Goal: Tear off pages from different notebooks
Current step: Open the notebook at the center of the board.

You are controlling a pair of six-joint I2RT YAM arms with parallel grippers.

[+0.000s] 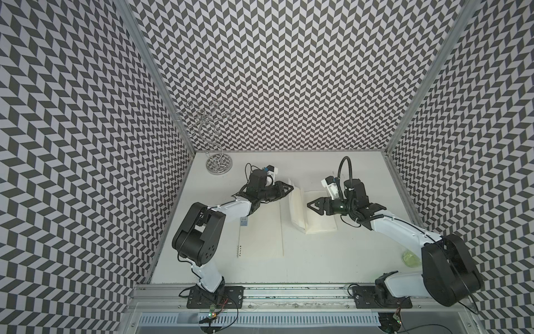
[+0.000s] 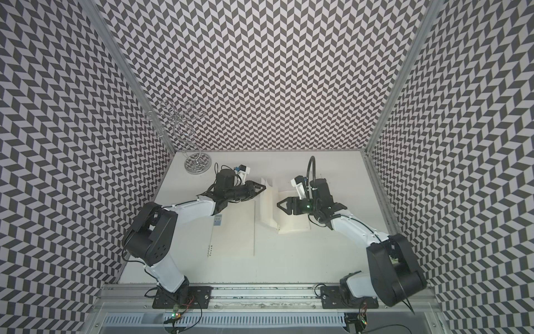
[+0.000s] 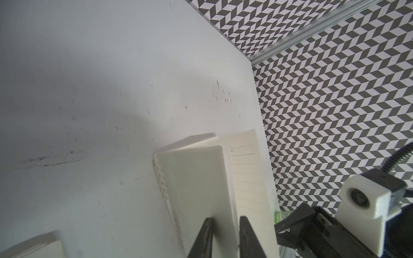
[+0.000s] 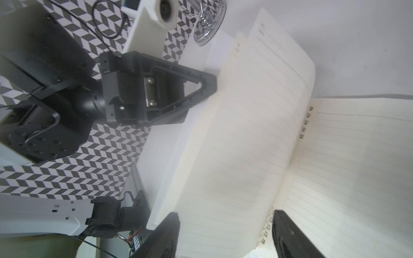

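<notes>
notebook point(image 1: 321, 226) open, cream lined pages point(image 1: 294, 209) raised; left pincer point(image 1: 290, 189) astride them, grip unclear; right pincer point(image 1: 311, 203) apart.

On the white counter point(image 1: 318, 260), the smaller notebook point(image 1: 320, 222) lies open, its raised leaves point(image 1: 294, 208) standing between the left gripper point(image 1: 291, 189) and the right gripper point(image 1: 309, 203). The larger notebook point(image 1: 261, 231) lies flat just beside it. A wire stand point(image 1: 218, 166) occupies the far corner.
</notes>
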